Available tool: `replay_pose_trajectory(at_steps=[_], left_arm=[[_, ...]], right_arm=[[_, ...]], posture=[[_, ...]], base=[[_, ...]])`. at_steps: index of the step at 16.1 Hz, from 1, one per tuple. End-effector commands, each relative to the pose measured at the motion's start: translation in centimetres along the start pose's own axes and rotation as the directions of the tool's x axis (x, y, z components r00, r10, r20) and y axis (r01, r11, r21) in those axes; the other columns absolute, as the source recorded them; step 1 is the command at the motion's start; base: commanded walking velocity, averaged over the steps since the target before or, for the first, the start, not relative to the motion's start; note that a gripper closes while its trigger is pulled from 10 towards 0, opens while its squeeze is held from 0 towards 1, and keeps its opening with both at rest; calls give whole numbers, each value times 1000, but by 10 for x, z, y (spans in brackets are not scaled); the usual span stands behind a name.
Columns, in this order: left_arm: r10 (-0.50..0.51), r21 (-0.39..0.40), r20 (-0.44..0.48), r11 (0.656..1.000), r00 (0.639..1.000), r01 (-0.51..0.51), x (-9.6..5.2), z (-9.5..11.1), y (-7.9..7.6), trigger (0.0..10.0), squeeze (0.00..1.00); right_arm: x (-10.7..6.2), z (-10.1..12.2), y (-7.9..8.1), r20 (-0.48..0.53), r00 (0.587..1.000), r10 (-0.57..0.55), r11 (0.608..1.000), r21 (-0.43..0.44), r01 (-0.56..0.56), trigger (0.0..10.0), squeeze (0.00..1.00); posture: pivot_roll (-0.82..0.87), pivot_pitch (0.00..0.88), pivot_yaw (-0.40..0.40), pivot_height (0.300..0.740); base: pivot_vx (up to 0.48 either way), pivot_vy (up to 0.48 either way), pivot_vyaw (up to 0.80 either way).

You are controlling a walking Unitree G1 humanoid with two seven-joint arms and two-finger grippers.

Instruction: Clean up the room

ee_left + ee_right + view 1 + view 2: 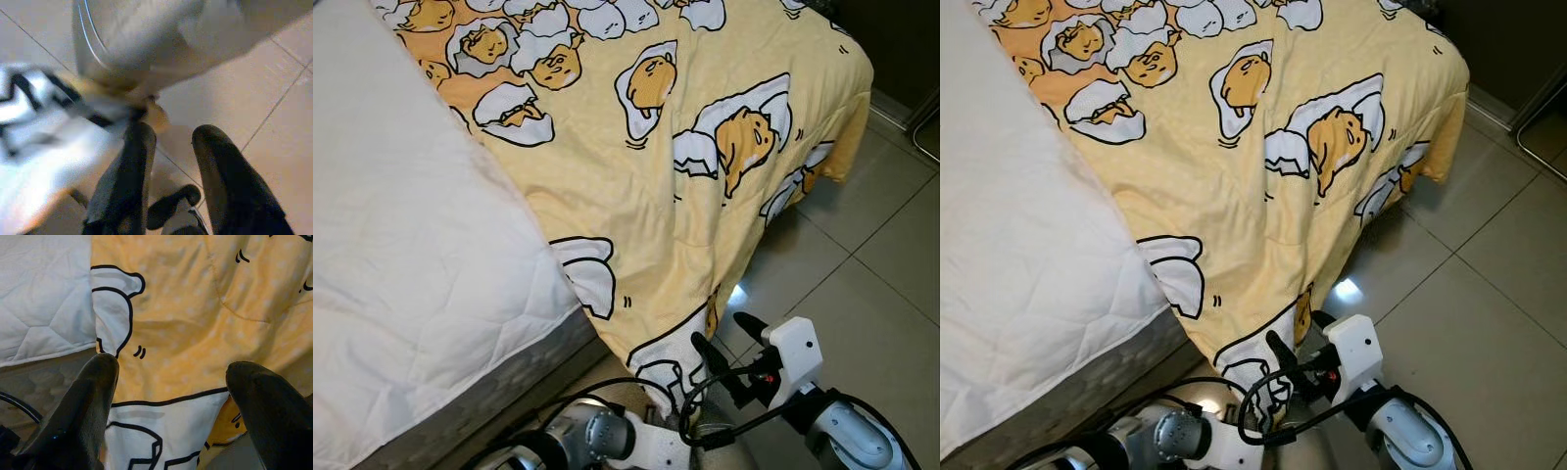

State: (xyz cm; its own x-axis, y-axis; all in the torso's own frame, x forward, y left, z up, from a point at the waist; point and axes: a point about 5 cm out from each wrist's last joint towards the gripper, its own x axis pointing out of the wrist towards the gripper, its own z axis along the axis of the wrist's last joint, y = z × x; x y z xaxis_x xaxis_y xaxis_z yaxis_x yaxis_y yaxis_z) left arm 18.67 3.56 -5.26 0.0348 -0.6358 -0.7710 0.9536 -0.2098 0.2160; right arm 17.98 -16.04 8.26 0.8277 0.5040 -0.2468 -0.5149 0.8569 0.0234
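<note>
In the left eye view a yellow cartoon-print blanket [705, 186] covers the bed's right part and hangs over its edge toward the tiled floor [871, 294]; a white mattress pad [401, 255] lies bare on the robot's left; the right end effector [729, 354] sits low beside the hanging hem, fingers spread, holding nothing.

The right eye view gives the same scene.

In the left wrist view the left end effector [171, 147] is parted over floor tiles, blurred blanket fabric beside one finger; nothing gripped.

In the right wrist view the wide-open fingers [93, 396] frame the draped blanket.
</note>
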Motion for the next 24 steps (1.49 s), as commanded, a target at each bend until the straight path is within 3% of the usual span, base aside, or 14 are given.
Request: replay_pose_trajectory(at_steps=[1, 5, 6, 8, 9, 11, 12, 13, 14, 15, 16, 20, 22, 24], left_arm=[[-38, -16, -25, 999, 999, 37, -2, -9, -7, 10000, 1000], [-6, -22, -74, 1000, 997, 5, -18, -29, -1, 10000, 1000], [39, -90, -54, 995, 998, -44, -21, -29, 7, 10000, 1000], [278, -320, -1, 910, 961, -263, -30, -26, 37, 10000, 1000], [447, -489, 9, 782, 895, -386, -42, -27, 57, 10000, 0], [802, -761, -56, 351, 595, -546, -85, -42, 90, 10000, 0], [863, -807, -124, 200, 491, -556, -100, -51, 93, 10000, 0], [872, -819, -147, 158, 466, -552, -103, -54, 94, 10000, 0], [906, -833, -236, -3, 351, -553, -120, -65, 95, 10000, 0], [918, -842, -300, -127, 259, -525, -135, -73, 96, 10000, 0], [923, -831, -334, -194, 189, -522, -146, -76, 99, 10000, 0], [923, -802, -385, -327, 16, -499, -179, -66, 82, 10000, 0], [924, -787, -377, -353, -59, -506, -197, -50, 71, 10000, 0], [927, -769, -374, -333, -39, -545, -197, -48, 74, 10000, 0]], right_arm=[[-2, -5, 1, -13, 1000, 7, 1000, 9, -7, 10000, 0], [-2, -6, 1, -15, 1000, 3, 1000, 10, -3, 10000, 0], [-2, -6, 1, -15, 1000, 2, 1000, 10, -2, 10000, 0], [1, -5, 0, 0, 1000, -7, 1000, 9, 7, 10000, 0], [5, -3, -2, 14, 1000, -21, 1000, 9, 20, 10000, 0], [20, 3, -8, 67, 996, -62, 998, 26, 61, 10000, 0], [26, 6, -11, 87, 993, -76, 997, 33, 74, 10000, 0], [30, 6, -13, 91, 993, -81, 996, 35, 78, 10000, 0], [37, 8, -17, 110, 989, -100, 994, 48, 95, 10000, 0], [44, 9, -21, 124, 985, -121, 991, 69, 114, 10000, 0], [52, 9, -27, 132, 980, -150, 986, 94, 138, 10000, 0], [71, 20, -49, 187, 940, -284, 953, 160, 256, 10000, 0], [75, 34, -60, 235, 913, -333, 938, 182, 296, 10000, 0], [79, 39, -65, 249, 908, -337, 937, 183, 298, 10000, 0]], posture=[[-336, 249, 66, 740], [-336, 250, 68, 740], [-335, 249, 68, 740], [-327, 231, 83, 740], [-316, 216, 93, 740], [-278, 163, 114, 740], [-262, 134, 122, 740], [-253, 117, 124, 740], [-234, 77, 129, 740], [-218, 44, 130, 740], [-202, 10, 132, 740], [-186, 0, 162, 740], [-179, 0, 155, 740], [-173, 0, 142, 740]], base=[[0, 0, 0], [0, 0, 0], [0, 0, 0], [0, 0, 0], [0, 0, 0], [0, 0, 0], [0, 0, 0], [0, 0, 0], [0, 0, 0], [0, 0, 0], [0, 0, 0], [0, 0, 0], [0, 0, 0], [0, -240, 341]])
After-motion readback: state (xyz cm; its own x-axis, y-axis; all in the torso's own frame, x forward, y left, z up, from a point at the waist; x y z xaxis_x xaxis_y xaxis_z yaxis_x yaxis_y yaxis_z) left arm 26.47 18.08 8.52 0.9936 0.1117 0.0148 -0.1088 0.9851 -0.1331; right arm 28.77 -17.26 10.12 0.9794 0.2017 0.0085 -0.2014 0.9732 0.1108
